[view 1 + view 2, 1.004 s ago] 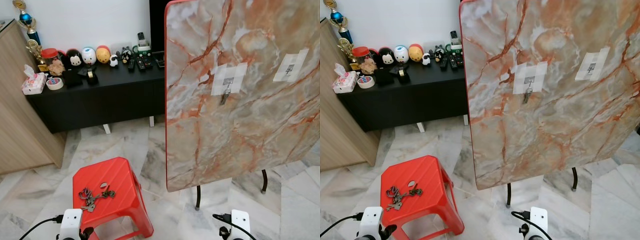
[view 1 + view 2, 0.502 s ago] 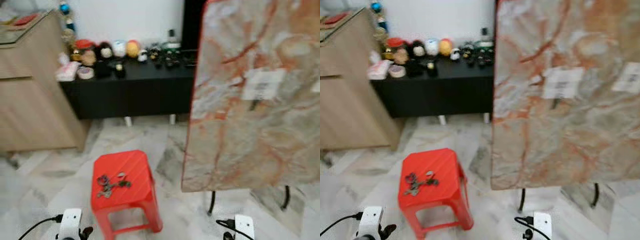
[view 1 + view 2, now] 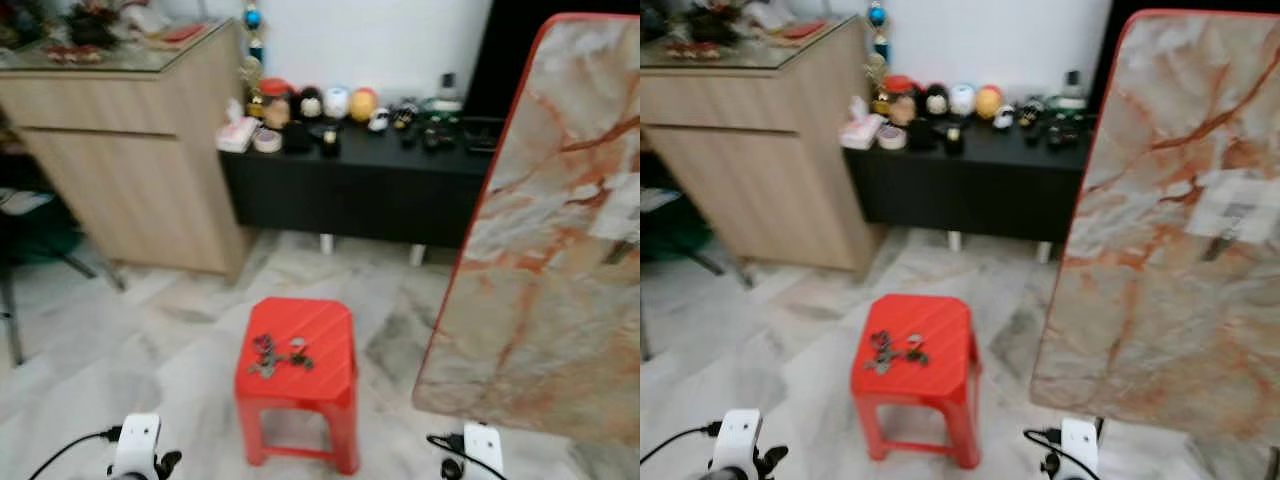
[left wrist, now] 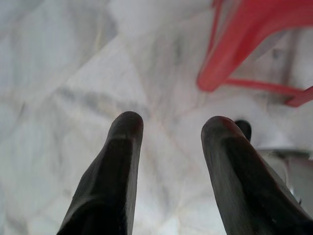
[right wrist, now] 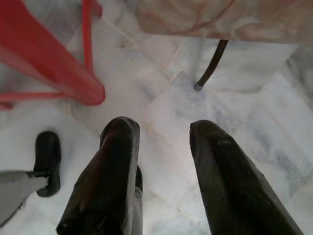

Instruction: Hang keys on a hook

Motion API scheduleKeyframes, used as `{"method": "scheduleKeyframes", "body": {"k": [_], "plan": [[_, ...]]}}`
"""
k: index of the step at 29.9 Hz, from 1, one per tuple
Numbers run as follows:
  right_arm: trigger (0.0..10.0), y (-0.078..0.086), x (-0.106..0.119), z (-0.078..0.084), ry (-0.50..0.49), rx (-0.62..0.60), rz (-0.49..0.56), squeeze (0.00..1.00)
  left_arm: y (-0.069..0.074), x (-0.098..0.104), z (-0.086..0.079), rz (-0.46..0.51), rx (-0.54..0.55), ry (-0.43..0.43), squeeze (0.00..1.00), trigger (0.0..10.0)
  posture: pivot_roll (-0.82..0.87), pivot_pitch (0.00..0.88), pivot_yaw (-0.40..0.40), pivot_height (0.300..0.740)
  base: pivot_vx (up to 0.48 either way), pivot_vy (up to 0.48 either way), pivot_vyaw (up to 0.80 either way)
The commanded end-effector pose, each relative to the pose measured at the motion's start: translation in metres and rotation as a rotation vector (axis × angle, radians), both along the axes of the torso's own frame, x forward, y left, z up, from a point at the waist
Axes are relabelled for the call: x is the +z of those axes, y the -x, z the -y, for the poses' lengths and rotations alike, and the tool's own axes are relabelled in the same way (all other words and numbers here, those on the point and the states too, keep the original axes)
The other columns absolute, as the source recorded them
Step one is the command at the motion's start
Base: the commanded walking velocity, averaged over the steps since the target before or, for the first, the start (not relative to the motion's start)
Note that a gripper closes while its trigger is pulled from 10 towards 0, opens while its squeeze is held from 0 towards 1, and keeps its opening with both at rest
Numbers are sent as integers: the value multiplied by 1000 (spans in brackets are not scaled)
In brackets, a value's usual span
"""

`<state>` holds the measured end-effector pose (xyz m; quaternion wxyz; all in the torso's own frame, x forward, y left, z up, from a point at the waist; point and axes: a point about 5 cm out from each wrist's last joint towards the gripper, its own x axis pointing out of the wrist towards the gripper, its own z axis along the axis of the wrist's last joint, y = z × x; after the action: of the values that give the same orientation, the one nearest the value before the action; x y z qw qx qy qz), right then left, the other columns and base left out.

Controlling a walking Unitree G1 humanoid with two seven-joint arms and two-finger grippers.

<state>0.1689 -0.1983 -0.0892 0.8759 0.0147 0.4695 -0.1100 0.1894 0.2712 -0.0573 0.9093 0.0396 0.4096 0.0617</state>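
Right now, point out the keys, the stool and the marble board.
keys [image 3: 278, 355], left eye view, middle of the bunch
stool [image 3: 330, 330], left eye view, bare part of the seat
marble board [image 3: 1160, 290], right eye view, its face

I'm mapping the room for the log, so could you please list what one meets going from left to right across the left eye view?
Wooden cabinet → red stool with the keys on its seat → marble-patterned board standing upright.

No lettering, label, brand or number can be read anywhere; the small items on the black cabinet [image 3: 400, 170] are too blurred to show any print
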Motion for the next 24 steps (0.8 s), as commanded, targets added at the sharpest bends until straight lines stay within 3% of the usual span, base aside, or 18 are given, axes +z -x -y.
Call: {"method": "scheduleKeyframes", "body": {"k": [1, 13, 24], "plan": [[10000, -5, 2, -5, -20, 6, 14, 0, 3, -1, -2, -22, -7, -13, 0, 10000, 81, 34, 6, 740, 0, 0, 413], [10000, -10, 4, -6, -39, -10, 37, 0, 4, -2, -2, -32, 1, -11, 0, 10000, 81, 40, 4, 740, 0, 0, 0], [10000, -14, 5, -7, -46, -8, 49, 0, 4, -2, -2, -44, -6, -18, 0, 10000, 77, 36, 5, 740, 0, 309, 0]]}}
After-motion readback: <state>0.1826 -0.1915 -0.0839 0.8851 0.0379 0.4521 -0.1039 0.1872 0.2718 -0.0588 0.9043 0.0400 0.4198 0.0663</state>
